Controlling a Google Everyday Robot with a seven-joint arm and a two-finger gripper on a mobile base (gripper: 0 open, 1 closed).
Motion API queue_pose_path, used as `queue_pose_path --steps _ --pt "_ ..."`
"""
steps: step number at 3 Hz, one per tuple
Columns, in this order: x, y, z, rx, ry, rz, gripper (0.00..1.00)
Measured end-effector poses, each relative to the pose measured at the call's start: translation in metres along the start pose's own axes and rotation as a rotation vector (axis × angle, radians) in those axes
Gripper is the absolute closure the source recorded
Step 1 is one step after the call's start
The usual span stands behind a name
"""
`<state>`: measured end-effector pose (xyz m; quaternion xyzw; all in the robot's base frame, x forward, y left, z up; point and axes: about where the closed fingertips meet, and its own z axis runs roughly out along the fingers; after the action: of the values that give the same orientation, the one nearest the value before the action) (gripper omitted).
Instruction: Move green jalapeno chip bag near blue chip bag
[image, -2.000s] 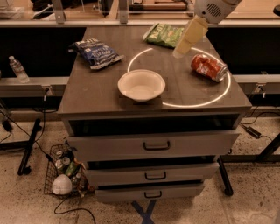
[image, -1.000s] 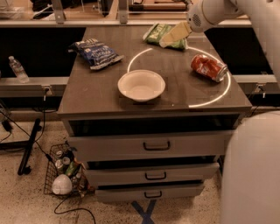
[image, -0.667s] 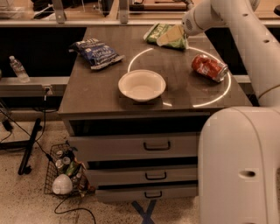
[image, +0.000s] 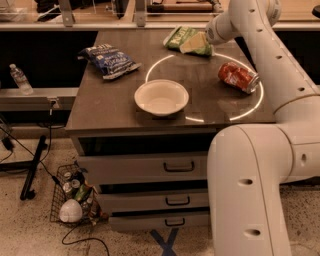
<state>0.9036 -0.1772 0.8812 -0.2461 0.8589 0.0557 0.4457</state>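
Observation:
The green jalapeno chip bag lies flat at the far middle of the table top. My gripper reaches in from the right and sits on the bag's right end, its pale fingers low over the bag. The blue chip bag lies at the far left of the table, well apart from the green bag. My white arm runs from the lower right up along the table's right side.
A white bowl stands in the middle of the table. An orange-red soda can lies on its side at the right. Drawers sit below the front edge. A wire basket of cans and a water bottle are at the left.
My gripper has come down and moved left onto the green bag's right end. My arm has swung forward and now fills the right side of the view.

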Motion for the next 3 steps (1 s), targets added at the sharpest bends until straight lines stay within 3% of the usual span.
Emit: queue_pose_path --steps 1,3 --pt "0.016 -0.013 0.017 0.031 0.025 0.044 0.02" --pt "0.027 -0.017 0.028 0.025 0.032 0.078 0.47"
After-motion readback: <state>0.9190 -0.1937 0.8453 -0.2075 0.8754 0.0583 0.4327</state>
